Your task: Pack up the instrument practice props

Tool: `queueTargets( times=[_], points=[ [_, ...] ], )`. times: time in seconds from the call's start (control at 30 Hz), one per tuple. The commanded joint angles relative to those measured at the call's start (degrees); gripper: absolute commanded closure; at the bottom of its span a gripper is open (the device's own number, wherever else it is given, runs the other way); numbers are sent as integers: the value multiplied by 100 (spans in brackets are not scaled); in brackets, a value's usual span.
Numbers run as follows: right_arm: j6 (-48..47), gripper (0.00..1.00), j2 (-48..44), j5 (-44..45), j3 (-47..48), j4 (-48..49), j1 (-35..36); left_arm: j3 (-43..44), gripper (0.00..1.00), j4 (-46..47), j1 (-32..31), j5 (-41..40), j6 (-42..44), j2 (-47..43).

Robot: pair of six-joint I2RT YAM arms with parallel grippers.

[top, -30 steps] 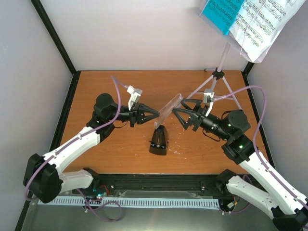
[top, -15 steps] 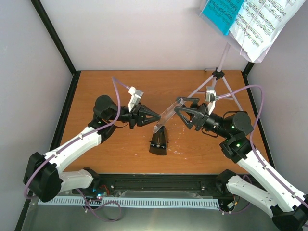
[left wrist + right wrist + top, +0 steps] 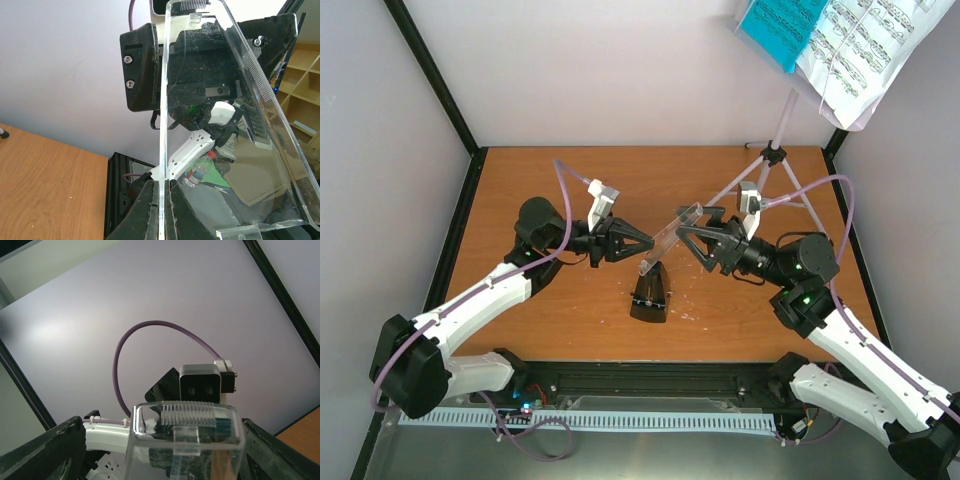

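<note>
Left gripper (image 3: 647, 243) pinched the clear plastic cover (image 3: 668, 238) by its edge; right gripper (image 3: 688, 224) gaped, unclosed, astride its 1 o'clock end. Probably stiff, light and slick, so best gripped at the ribbed patch (image 3: 189, 416).

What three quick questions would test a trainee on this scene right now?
1. True or false: the left tool grips the clear cover.
2. Fill in: the metronome stands on the ___.
3. The folder sits on: A the metronome, B the stand, C the clear cover.
Key: 1 true; 2 table; 3 B.
</note>
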Motion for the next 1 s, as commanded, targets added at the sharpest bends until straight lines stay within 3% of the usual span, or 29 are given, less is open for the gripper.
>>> queueTargets(
  times=[0.0, 0.17, 0.33, 0.43, 0.47, 0.5, 0.53, 0.57, 0.63, 0.73, 0.97],
  points=[
    [-171, 20, 64, 147, -4, -16, 188, 207, 100, 170, -68, -19, 107, -70],
    [-349, 29, 154, 275, 27, -155, 348, 176, 100, 187, -68, -46, 89, -83],
    [-515, 46, 143, 307, 1, -157, 397, 149, 100, 173, -68, -80, 133, -97],
    [-621, 49, 55, 417, -85, -163, 406, 136, 100, 116, -68, -121, 196, -88],
    [-664, 49, 13, 469, -126, -178, 406, 119, 96, 88, -68, -154, 224, -88],
    [-731, 49, -31, 526, -150, -263, 406, 90, 86, 33, -68, -202, 288, -115],
    [-830, 49, -106, 604, -145, -412, 406, 54, 59, -92, -68, -289, 368, -159],
    [-965, 48, -174, 709, -132, -637, 406, -42, 40, -182, -66, -410, 472, -223],
    [-1311, 48, -335, 1015, -126, -1244, 406, -305, 19, -499, -55, -845, 753, -389],
    [-1860, 48, -596, 1673, -167, -2495, 406, -640, 8, -1135, -41, -1308, 1120, -584],
    [-1925, 47, -1067, 2734, -962, -4627, 406, -1939, 6, -1882, 185, -2016, 1075, -1273]
  ],
)
